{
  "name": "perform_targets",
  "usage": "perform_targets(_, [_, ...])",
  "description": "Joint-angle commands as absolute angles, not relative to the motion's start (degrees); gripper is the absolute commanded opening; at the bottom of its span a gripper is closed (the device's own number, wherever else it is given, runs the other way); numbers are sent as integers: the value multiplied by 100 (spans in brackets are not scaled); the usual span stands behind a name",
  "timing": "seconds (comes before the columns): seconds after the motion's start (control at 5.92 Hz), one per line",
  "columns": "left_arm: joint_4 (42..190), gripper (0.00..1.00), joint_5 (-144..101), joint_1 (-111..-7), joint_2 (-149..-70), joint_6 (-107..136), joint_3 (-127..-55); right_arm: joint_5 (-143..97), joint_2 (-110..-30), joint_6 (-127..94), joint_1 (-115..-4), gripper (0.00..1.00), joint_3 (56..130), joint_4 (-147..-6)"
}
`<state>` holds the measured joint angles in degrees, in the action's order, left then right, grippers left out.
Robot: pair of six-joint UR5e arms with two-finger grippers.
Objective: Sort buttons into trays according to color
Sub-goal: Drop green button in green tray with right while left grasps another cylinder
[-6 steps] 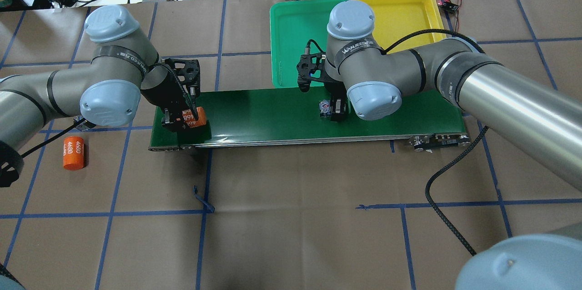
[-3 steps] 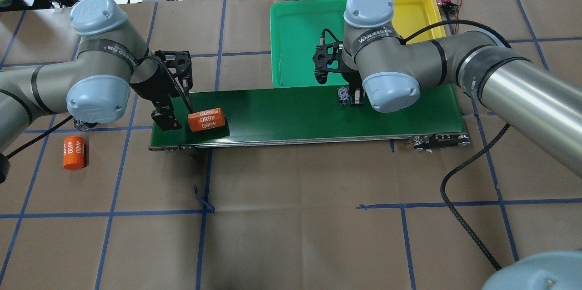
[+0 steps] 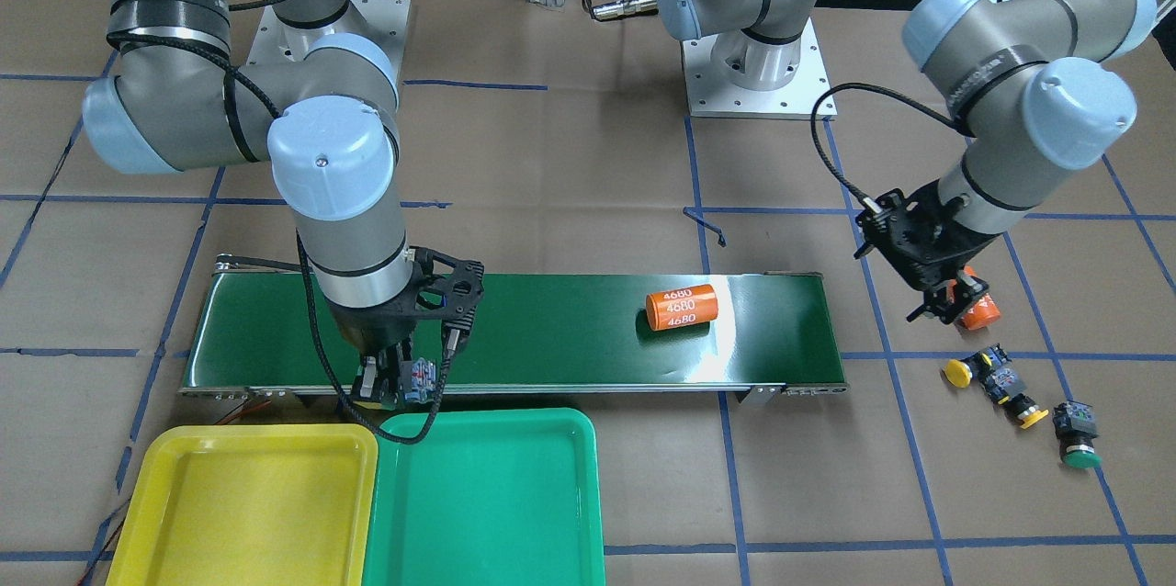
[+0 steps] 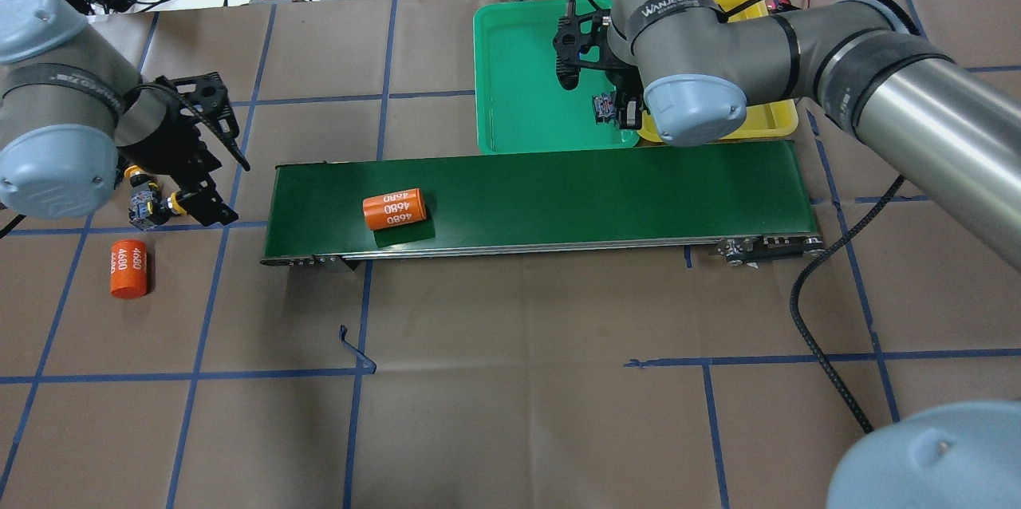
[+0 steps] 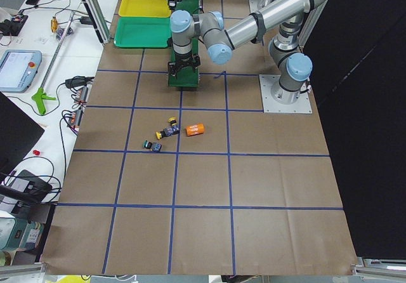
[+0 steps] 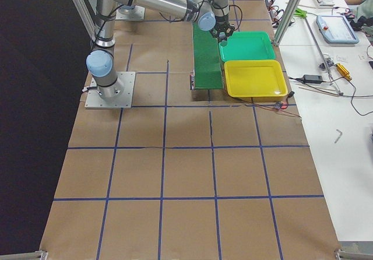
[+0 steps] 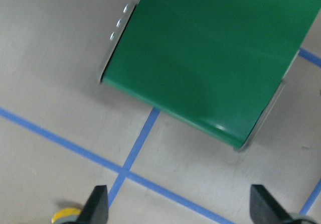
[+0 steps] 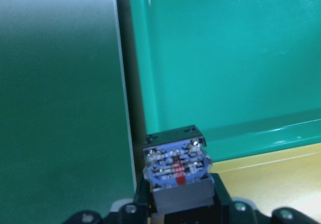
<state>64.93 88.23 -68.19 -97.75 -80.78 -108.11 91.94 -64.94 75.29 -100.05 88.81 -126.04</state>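
My right gripper (image 4: 612,107) is shut on a button (image 8: 175,168) and holds it over the seam between the green tray (image 4: 518,78) and the yellow tray (image 4: 772,120). Only the button's grey body shows; its cap is hidden. In the front-facing view this gripper (image 3: 397,384) hangs at the conveyor's tray-side edge. My left gripper (image 4: 182,202) is open and empty, off the belt's left end, above two yellow buttons (image 3: 960,372) (image 3: 1031,418). A green button (image 3: 1077,448) lies beside them. The left wrist view shows the spread fingertips (image 7: 98,204).
A long dark-green conveyor belt (image 4: 558,190) carries one orange "4680" cylinder (image 4: 393,208). A second orange cylinder (image 4: 129,268) lies on the paper near my left gripper. Cables and gear lie beyond the table's far edge.
My left gripper let go of the orange cylinder on the belt and moved left, off the belt, over the loose buttons. My right gripper carried its button from the belt to the trays.
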Motion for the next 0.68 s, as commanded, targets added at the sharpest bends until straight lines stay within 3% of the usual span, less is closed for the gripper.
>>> perform_targets(0.0, [6364, 99, 8833, -5988, -9878, -7519, -10767, 8739, -5481, 7462, -10159, 12, 7923, -12788])
perform_targets(0.17, [6215, 99, 8824, -5620, -9983, -6862, -10836, 8580, -5162, 7462, -10238, 16, 7701, -12797])
perform_targets(0.34, [6031, 98, 8824, -5416, -10150, -6072, -10846, 8500, -5063, 7462, -10248, 70, 7699, -12771])
perform_targets(0.51, [5542, 93, 9198, -5231, -10578, -5882, -10837, 8360, -5097, 7445, -10239, 100, 7699, -12736])
